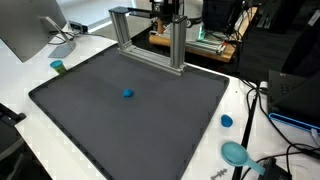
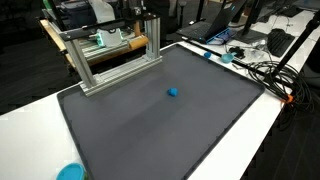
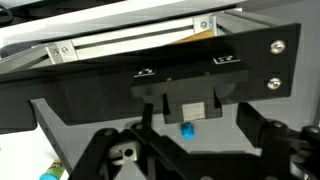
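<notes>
Okay, biggest first: one dark grey mat (image 1: 130, 125) covers the white table (image 1: 20, 95). One aluminium frame (image 1: 150, 40) stands on its far edge. One monitor (image 1: 25, 30) sits off a corner, and cables (image 1: 275, 110) trail down one side. Off the mat: one teal scoop (image 1: 235, 153), one small blue piece (image 1: 227, 121), one green cup (image 1: 58, 67). One blue block (image 1: 128, 94) lies alone mid-mat. Your gripper (image 3: 196, 155) shows best in the wrist view, with its fingers spread wide and holding nothing.
</notes>
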### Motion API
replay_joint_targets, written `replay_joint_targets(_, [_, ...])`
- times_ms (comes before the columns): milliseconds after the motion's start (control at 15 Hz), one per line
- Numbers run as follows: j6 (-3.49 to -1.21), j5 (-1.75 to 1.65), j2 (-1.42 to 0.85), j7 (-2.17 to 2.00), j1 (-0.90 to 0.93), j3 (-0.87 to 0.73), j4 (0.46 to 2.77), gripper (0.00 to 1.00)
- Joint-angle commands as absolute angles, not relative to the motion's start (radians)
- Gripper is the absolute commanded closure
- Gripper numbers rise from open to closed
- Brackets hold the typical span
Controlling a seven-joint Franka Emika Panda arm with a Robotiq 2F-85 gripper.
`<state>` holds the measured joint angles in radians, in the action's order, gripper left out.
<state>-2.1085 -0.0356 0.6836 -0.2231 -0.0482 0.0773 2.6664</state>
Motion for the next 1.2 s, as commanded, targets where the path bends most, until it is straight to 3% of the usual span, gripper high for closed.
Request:
replay_joint_targets(0, [-2.135, -0.026, 0.659, -0.193, -0.038, 0.061, 2.670, 0.34])
replay_joint_targets(133, [-2.125, -0.028, 0.656, -0.192, -0.040, 0.060, 2.669, 0.35])
replay_joint_targets(467, [-2.099, -0.032, 0.665, -0.183, -0.041, 0.056, 2.667, 0.19])
replay_joint_targets(1133, [-2.073, -0.031, 0.703, -0.100, -0.020, 0.042, 2.689, 0.27])
